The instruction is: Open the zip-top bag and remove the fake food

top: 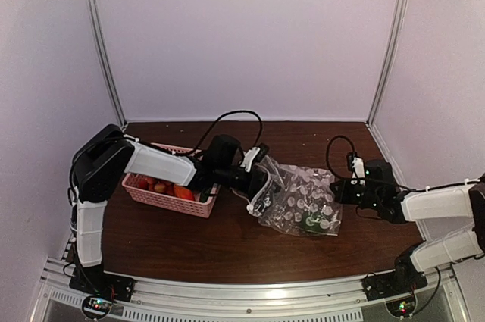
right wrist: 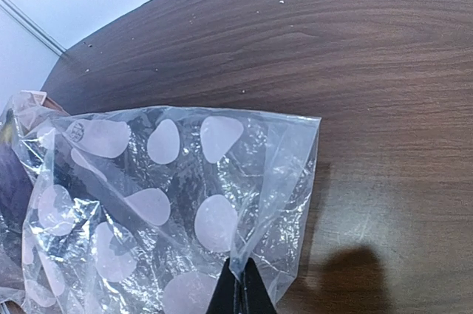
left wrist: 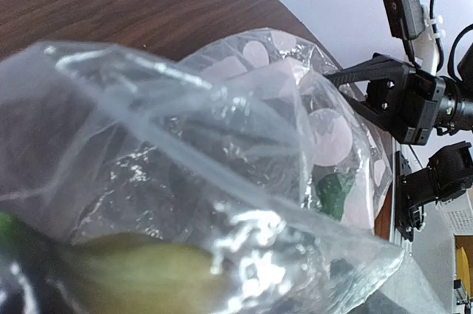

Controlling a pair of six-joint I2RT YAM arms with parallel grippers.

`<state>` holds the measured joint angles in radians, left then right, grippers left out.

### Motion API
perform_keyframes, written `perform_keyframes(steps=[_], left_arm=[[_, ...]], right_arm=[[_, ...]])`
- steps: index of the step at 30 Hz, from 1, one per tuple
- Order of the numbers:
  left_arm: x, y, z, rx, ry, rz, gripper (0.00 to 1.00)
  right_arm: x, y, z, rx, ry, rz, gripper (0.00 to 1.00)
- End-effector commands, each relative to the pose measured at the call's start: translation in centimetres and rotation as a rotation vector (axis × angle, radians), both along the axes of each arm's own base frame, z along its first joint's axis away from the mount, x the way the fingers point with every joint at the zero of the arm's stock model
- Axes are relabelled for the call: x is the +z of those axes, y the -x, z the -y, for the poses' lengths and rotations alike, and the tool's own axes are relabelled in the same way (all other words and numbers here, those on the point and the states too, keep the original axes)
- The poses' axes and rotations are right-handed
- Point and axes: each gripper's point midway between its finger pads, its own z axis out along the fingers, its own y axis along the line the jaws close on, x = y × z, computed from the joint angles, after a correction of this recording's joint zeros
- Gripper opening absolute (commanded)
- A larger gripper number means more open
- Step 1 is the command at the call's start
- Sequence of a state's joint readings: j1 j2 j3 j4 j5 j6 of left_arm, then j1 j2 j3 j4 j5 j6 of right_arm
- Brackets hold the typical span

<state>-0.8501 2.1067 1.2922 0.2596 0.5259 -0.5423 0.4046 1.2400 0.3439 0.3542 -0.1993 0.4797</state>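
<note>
The bag (top: 299,197) is held up off the desk (top: 189,246), about mid-way between the two arms, with the pink basket (top: 167,202) just to its left. Red and orange pieces of plastic food (top: 182,192) sit in the basket. At least one green piece (top: 311,223) shows through the dotted plastic near the bag's near edge, so it looks to me as if the emptying is partly done.

The right jaws are pinched together on a fold at the bag's right corner. The right wrist view shows the tips closed with the clear film (right wrist: 170,203) caught between them.

The left jaws are buried in the bag's left end. From the left wrist view I see mostly plastic pressed up against the lens, with a pale green shape (left wrist: 140,270) close by and a darker green scrap (left wrist: 332,194) deeper in. I cannot tell whether these jaws are open or closed.

My reading is that the step in hand is getting the last pieces out, with the right side anchoring the far corner while the left works at the mouth.

The next move seems to call for the right jaws to keep that corner taut. That way the film does not bunch up, and the left jaws can reach a piece and carry it clear. Otherwise, the corner could be raised so the pieces slide toward the open end.
</note>
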Motion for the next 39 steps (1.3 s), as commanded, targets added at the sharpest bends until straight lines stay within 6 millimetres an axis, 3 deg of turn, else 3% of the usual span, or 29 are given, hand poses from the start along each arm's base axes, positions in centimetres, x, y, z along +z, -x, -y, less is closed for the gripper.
perform_keyframes(steps=[1, 20, 26, 33, 39], left_arm=[[2.4, -1.3, -1.1, 0.045, 0.027, 0.072, 0.45], [8.8, -3.8, -6.3, 0.225, 0.111, 0.202, 0.42], [10.9, -5.5, -9.6, 0.302, 0.076, 0.245, 0.43], [9.8, -6.5, -14.6, 0.395, -0.097, 0.259, 0.44], [7.1, -5.6, -17.2, 0.408, -0.261, 0.234, 0.47]], right_arm=[[-0.6, 0.2, 2.3, -0.097, 0.032, -0.017, 0.00], [-0.9, 0.1, 3.1, -0.100, 0.048, -0.019, 0.00], [-0.5, 0.1, 2.6, -0.067, 0.039, -0.006, 0.00], [-0.2, -0.1, 2.1, -0.039, 0.032, 0.002, 0.00], [-0.1, -0.3, 1.7, -0.019, 0.025, 0.006, 0.00]])
